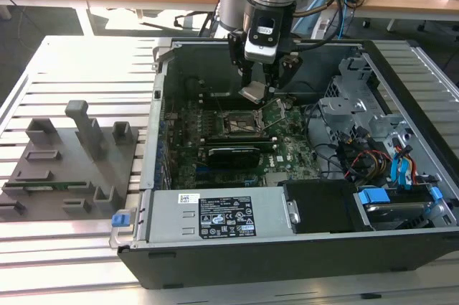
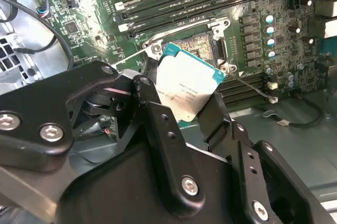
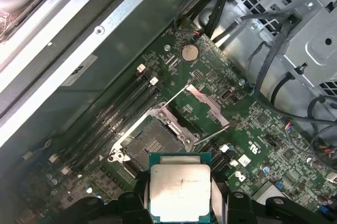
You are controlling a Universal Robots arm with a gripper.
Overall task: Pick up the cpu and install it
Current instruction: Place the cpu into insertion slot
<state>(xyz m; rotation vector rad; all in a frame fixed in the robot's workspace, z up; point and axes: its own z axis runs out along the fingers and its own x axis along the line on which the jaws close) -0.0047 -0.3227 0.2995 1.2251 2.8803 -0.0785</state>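
Note:
The cpu (image 3: 180, 188), a flat square chip with a pale metal top and a teal rim, is held in my gripper (image 3: 180, 203), whose black fingers (image 3: 132, 203) press on two opposite edges. In the second wrist view the cpu (image 2: 187, 89) hangs tilted above the motherboard, with my gripper (image 2: 181, 110) shut on it. The open socket (image 3: 150, 147) with its raised metal latch frame lies just beyond the chip. In the exterior view my gripper (image 1: 257, 88) holds the cpu (image 1: 254, 92) inside the computer case, a little above and behind the socket (image 1: 240, 124).
The open computer case (image 1: 165, 97) has walls all round. A long black card (image 1: 233, 154) sits in front of the socket. A drive cage (image 1: 351, 97) and loose cables (image 1: 366, 158) crowd the exterior view's right. A grey fixture (image 1: 72, 154) stands outside.

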